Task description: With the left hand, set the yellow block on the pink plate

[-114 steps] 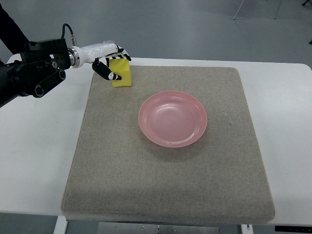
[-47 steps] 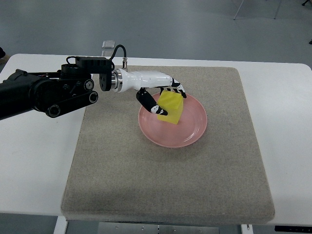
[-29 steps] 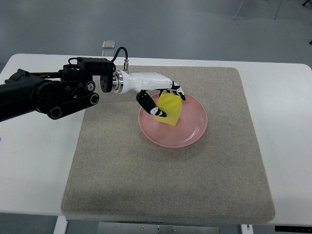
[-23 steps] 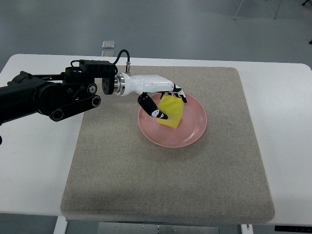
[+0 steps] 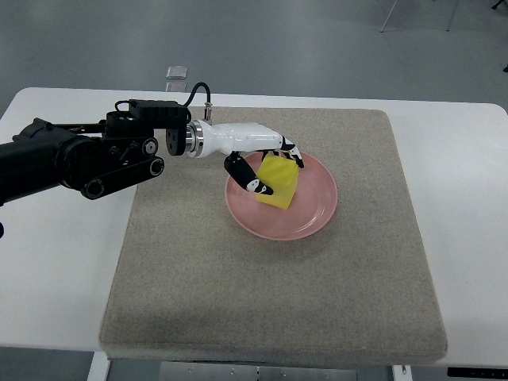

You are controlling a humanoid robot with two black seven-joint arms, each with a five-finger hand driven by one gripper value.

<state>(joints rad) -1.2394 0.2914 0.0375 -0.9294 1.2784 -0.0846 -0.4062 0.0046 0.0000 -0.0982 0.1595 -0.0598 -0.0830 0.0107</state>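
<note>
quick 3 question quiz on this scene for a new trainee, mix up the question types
1. True or false: the yellow block is over the pink plate.
2. Which hand grips the block? A) left hand B) right hand C) a person's hand
3. Fill in: the plate sits on a grey ___ laid on the white table.

Key: 1. true, with the fingers closed around the block. 2. A, its arm enters from the picture's left; no right arm shows. 3. mat.
</note>
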